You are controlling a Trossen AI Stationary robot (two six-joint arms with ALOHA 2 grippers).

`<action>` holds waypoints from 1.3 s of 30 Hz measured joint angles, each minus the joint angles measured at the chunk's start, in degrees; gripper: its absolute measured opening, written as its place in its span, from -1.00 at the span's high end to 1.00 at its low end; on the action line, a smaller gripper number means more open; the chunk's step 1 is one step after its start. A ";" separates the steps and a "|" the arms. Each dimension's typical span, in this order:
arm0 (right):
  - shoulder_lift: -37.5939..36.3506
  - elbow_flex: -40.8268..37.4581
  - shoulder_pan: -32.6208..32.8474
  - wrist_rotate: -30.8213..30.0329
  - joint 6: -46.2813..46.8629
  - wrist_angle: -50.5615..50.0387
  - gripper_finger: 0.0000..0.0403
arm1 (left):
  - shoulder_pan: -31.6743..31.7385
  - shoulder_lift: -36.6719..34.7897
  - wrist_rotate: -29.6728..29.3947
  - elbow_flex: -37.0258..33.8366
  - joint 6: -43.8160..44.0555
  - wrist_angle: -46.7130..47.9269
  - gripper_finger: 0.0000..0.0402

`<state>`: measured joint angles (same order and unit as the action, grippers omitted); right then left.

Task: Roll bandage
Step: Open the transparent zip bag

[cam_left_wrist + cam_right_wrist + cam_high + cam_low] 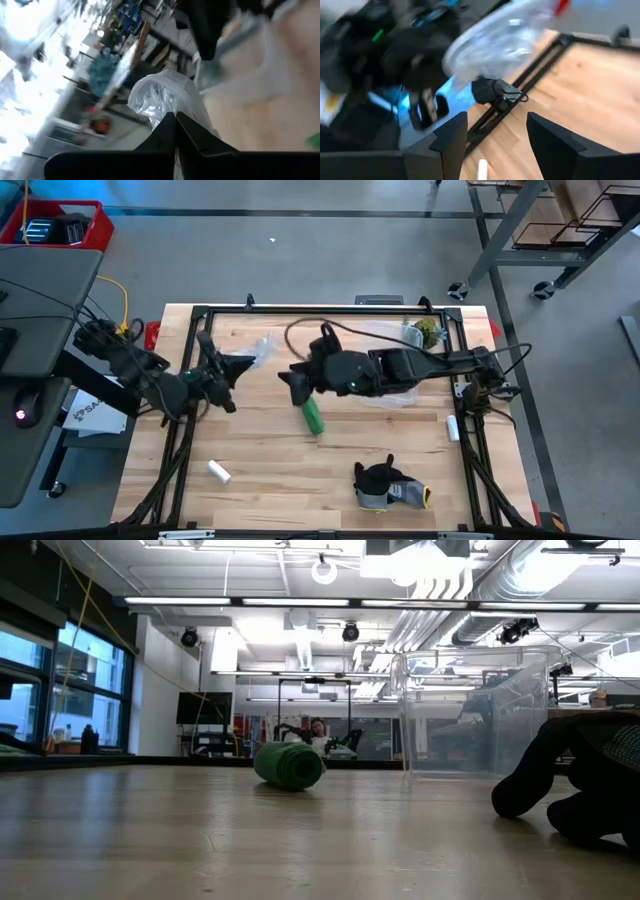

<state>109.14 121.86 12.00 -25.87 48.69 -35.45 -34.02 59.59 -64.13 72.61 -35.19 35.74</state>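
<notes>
On the table [260,450], rolled bandage [312,417] below spread right fingers [451,135].

A dark grey glove [388,484] and white cylinder [219,471] lie well apart.

Glove [585,785] is getting cut off by low view's right edge. Both wrist views are blurring badly; clear bag [167,97] is showing w/ smeared background.

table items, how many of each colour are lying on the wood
green: 2, the bandage roll and a plant
white: 2, a small cylinder and a second white piece by the right edge
dark grey: 1, the glove
clear: 1, the plastic container
total: 6
</notes>
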 joint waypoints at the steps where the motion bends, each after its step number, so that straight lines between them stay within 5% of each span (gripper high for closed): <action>1: -0.08 0.00 0.36 0.10 -3.46 0.44 0.02 | 0.27 -0.72 1.60 0.01 3.41 0.02 1.00; 7: -0.13 0.01 0.95 -1.12 -30.06 2.94 0.02 | 4.34 -3.36 21.93 0.09 23.27 -0.08 1.00; 10: -0.10 0.01 1.02 -3.56 -39.65 3.42 0.02 | 6.36 -2.32 26.28 0.08 25.98 0.01 1.00; 25: 0.52 0.01 1.36 -5.80 -51.77 -1.70 0.04 | 10.60 1.04 27.63 0.08 28.10 -2.57 1.00; 34: 1.71 0.00 1.35 -10.38 -53.79 1.14 0.53 | 12.00 1.18 29.45 0.08 28.41 -3.99 1.00; 39: 1.73 0.01 1.20 -7.92 -54.05 2.90 0.74 | 11.98 1.16 29.60 0.08 29.14 -4.22 1.00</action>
<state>110.87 121.86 13.20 -33.79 -5.35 -32.55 -22.04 60.75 -34.52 72.69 -6.04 31.52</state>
